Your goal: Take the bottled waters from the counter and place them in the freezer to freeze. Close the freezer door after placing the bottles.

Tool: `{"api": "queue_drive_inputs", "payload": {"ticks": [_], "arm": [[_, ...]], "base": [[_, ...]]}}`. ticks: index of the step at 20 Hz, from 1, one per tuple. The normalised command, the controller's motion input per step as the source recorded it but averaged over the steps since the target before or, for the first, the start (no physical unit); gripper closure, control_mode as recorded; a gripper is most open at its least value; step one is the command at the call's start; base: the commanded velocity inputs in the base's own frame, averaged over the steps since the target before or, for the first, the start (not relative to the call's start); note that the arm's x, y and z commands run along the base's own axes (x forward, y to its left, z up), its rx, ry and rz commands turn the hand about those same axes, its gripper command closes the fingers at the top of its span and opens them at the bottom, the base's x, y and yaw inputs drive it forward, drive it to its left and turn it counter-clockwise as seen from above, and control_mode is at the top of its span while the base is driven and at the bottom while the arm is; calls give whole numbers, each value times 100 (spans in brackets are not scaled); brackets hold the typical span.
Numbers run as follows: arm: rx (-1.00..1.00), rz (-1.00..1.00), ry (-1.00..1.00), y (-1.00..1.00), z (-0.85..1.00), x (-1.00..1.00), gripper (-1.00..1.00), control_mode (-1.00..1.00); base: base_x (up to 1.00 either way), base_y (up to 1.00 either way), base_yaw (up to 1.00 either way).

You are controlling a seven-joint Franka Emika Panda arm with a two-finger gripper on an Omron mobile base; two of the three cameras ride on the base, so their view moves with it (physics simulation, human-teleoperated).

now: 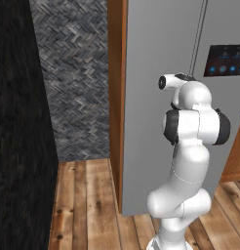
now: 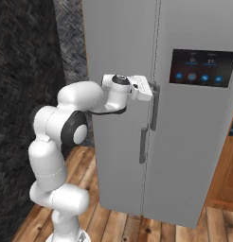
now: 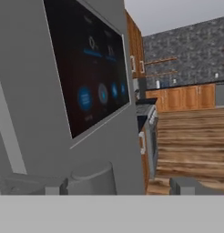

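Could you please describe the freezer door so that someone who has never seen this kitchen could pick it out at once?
The tall grey refrigerator stands on the wooden floor against the dark tiled wall. Its front is split by a vertical seam, and the freezer door is the right panel, where the gripper is at the handle. Unlike the left panel, it carries a dark touchscreen.
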Motion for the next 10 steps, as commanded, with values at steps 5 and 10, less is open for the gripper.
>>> {"api": "queue_drive_inputs", "payload": {"ticks": [5, 10], "arm": [[0, 0, 0, -1, 0, 2, -100, -100], [0, 0, 0, 0, 0, 0, -100, -100]], "base": [[0, 0, 0], [0, 0, 0]]}}
